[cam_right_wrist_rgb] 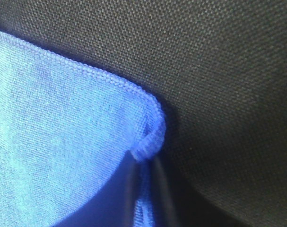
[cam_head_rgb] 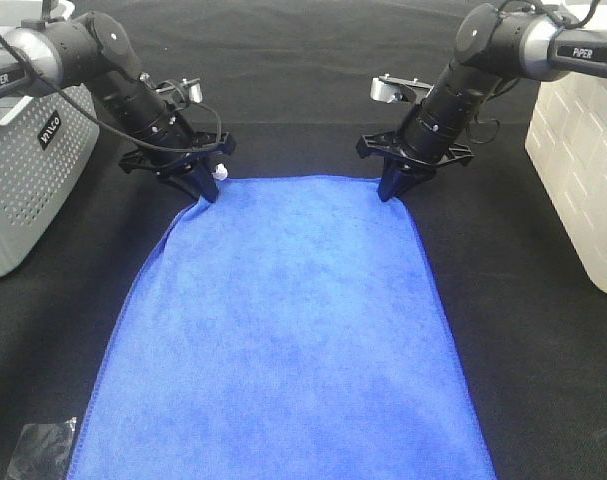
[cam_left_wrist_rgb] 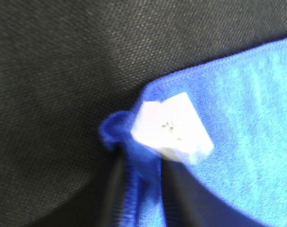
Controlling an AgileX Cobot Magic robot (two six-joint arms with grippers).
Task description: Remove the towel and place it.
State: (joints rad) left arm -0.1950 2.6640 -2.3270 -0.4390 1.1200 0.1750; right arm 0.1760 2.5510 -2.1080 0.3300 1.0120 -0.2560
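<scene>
Both pincers (cam_head_rgb: pixel 207 194) (cam_head_rgb: pixel 391 190) low on towel (cam_head_rgb: pixel 283 330) corners

Beyond the far edge of the towel (cam_head_rgb: pixel 293 330), the left arm (cam_head_rgb: pixel 133 95) and the right arm (cam_head_rgb: pixel 463 85) are showing matte black ribbed casings and silver-grey upper links lettered "PiPER". Black cables are looping alongside. Silvery brackets, possibly camera mounts, are topping the black, pointed left gripper (cam_head_rgb: pixel 205 190) and right gripper (cam_head_rgb: pixel 391 188).
</scene>
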